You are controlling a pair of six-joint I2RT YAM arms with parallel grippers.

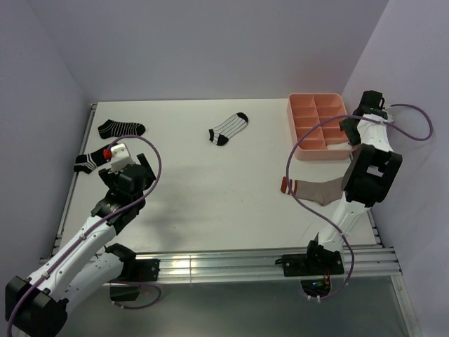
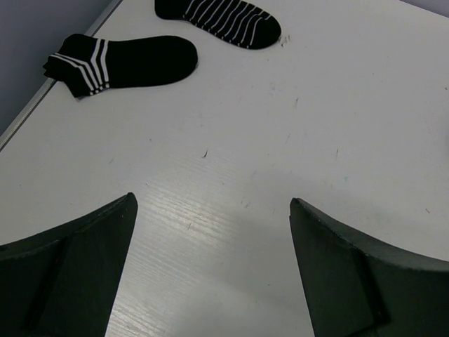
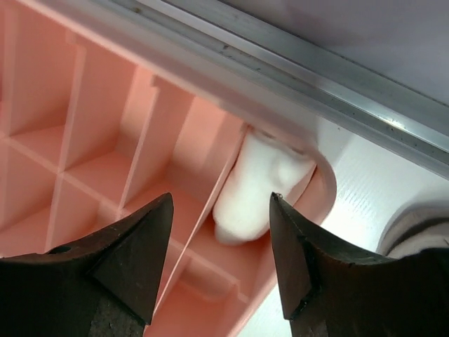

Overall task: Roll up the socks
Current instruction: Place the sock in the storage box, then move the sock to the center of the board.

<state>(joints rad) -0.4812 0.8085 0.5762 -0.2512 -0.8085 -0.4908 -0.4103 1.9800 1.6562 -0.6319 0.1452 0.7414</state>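
Socks await rolling on a white table [image 1: 210,203] between two robot arms. The left arm folds back from its base toward the near left corner, then reaches forward over the table's left side, wrist tipped down. The left gripper [image 2: 212,203] hangs above bare tabletop with its jaws spread wide and nothing between them. Just beyond it lies the near black sock [image 2: 130,62], flat at the table's left edge. The far black sock [image 2: 221,20] lies a little farther back.

The right arm rises from its base and bends over the near right corner of a pink tray [image 1: 290,119] at the far right. The right gripper [image 3: 221,200] points down into that corner, jaws partly apart and gripping nothing that shows. Below them a white sock [image 3: 259,189], bunched into a roll, sits in the corner compartment. Whether a finger touches it cannot be told.

A striped sock [image 1: 228,128] lies flat at centre back. A taupe sock [image 1: 312,189] lies flat beside the right arm, near the tray.
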